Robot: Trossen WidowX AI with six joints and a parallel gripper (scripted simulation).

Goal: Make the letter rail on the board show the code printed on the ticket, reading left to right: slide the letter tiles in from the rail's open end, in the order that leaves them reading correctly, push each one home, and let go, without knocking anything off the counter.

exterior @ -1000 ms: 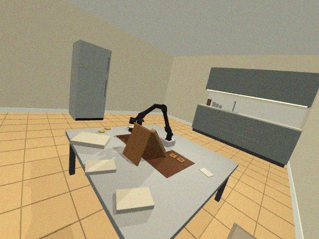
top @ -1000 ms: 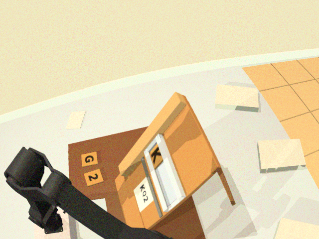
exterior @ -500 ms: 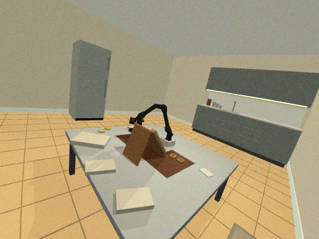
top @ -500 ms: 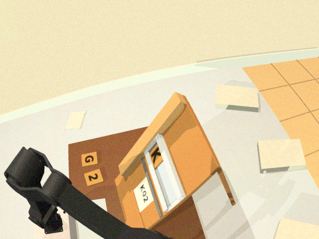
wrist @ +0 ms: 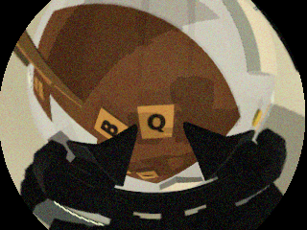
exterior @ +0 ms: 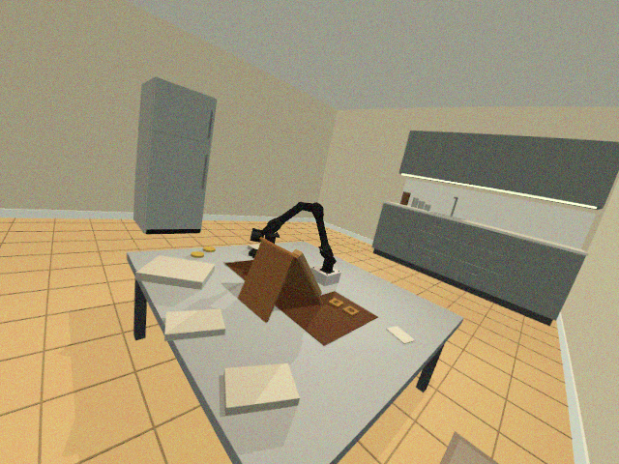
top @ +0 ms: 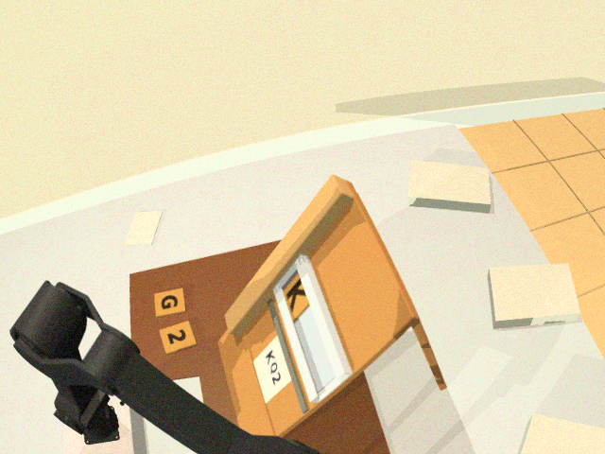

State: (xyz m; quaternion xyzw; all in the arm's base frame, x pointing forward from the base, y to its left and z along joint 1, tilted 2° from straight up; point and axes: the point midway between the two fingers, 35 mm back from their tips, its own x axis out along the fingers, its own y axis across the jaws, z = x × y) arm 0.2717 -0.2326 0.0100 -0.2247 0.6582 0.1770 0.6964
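Note:
The tilted board [top: 361, 264] [exterior: 264, 284] carries the ticket [top: 264, 386], which reads KQ2, and the pale letter rail [top: 328, 323]. The K tile [top: 295, 298] sits in the rail at its upper end in the top view; the rest of the channel shows no tile. The G tile [top: 169, 302] and the 2 tile [top: 177, 337] lie on the brown mat [top: 205, 278] [exterior: 325, 332]. In the wrist view the Q tile [wrist: 156, 122] lies on the mat beyond the fingertips, the B tile [wrist: 108, 126] left of it. My gripper [wrist: 160, 125] is open and empty, above the Q tile.
Pale blocks [top: 448, 183] [top: 532, 293] [exterior: 174, 272] [exterior: 259, 387] stand on the counter behind the board. A flat pale card [top: 144, 227] [exterior: 400, 334] lies beyond the mat. Two yellow discs [exterior: 197, 253] [exterior: 209, 248] lie near the counter's edge. The board hides much of the gripper in the exterior view.

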